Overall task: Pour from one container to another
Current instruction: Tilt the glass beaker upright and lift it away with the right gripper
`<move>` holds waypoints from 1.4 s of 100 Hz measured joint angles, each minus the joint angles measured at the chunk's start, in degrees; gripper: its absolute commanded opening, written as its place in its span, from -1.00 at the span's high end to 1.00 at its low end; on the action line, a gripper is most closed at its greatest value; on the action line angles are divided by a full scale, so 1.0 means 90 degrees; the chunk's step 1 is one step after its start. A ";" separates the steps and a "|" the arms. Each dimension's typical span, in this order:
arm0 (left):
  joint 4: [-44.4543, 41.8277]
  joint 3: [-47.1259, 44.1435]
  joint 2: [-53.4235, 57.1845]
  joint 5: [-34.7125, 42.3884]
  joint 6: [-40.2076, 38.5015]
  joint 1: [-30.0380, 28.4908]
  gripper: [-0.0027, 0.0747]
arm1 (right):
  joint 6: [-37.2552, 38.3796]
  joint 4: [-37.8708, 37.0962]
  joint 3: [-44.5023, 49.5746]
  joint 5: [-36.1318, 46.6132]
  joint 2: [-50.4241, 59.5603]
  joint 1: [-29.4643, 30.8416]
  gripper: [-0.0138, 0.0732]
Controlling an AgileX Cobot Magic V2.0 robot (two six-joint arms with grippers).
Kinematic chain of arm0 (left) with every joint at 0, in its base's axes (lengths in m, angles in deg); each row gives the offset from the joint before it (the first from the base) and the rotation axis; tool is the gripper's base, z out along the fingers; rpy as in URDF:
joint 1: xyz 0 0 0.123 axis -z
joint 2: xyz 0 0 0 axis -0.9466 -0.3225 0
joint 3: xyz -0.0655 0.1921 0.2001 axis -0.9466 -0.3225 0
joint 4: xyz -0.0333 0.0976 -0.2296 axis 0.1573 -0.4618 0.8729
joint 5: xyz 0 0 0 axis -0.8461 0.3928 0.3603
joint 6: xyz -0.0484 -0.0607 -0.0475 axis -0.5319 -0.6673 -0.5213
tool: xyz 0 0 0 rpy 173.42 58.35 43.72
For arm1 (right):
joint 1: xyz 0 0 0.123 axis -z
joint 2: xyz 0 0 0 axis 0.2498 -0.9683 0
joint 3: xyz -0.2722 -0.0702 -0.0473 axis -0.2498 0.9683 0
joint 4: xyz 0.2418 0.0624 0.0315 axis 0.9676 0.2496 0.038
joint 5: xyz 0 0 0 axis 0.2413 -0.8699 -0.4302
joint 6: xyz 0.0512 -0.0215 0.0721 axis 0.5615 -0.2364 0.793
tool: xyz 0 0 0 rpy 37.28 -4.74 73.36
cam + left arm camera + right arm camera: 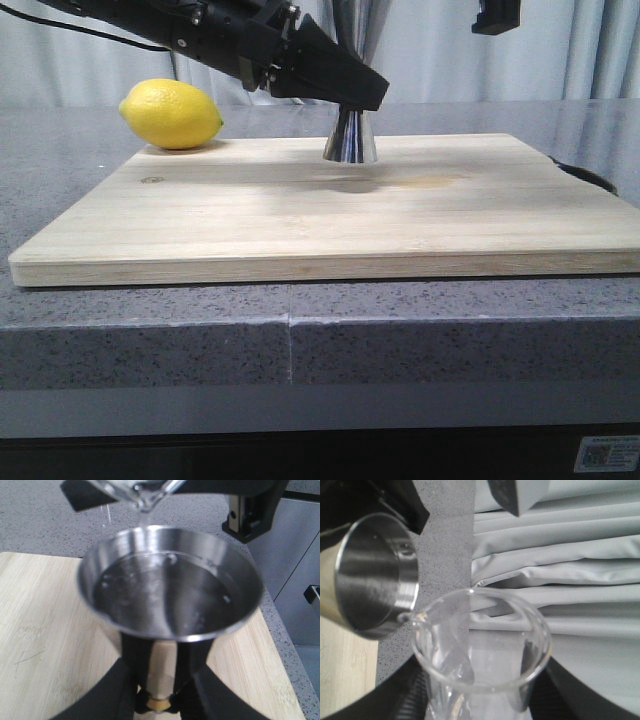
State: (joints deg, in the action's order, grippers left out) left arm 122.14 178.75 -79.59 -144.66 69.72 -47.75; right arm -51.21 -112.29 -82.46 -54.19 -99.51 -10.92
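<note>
While my left gripper [156, 680] clamps the tall shiny steel hourglass jigger [170, 592] at its gold-banded waist, holding it upright over the pale wooden cutting board [300, 215], the small clear glass beaker [482, 652] sits tipped directly above the jigger's far rim, lip down. My right gripper [480, 690] is closed around the beaker, its arm reaching in from above, wrist rolled. I judge the jigger nearly full.

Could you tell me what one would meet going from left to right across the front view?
Yellow lemon → black left gripper reaching in from the upper left → shiny steel hourglass-shaped jigger, held a little above the pale wooden cutting board → a black piece of the right arm at the top edge.
</note>
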 measured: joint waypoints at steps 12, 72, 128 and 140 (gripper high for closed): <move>0.0000 0.0000 0.0000 0.0000 0.0000 0.0000 0.80 | 0.0000 0.0178 0.0000 0.0000 0.0000 0.0000 0.07; 0.0000 0.0000 0.0000 0.0000 0.0000 0.0000 0.80 | 0.0000 0.2290 0.0000 -0.0388 0.0000 -0.0319 0.07; -0.0014 0.0000 0.0000 0.0000 0.0000 0.0000 0.80 | 0.0000 0.4651 -0.0015 -0.0763 0.0000 -0.0319 0.27; -0.0029 0.0000 0.0000 0.0000 0.0000 0.0000 0.80 | 0.0000 0.5027 -0.0018 -0.0836 0.0000 -0.0220 0.28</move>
State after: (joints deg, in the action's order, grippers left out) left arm 121.88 178.75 -79.59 -144.66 69.72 -47.75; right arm -51.21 -67.05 -82.62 -61.71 -99.51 -12.90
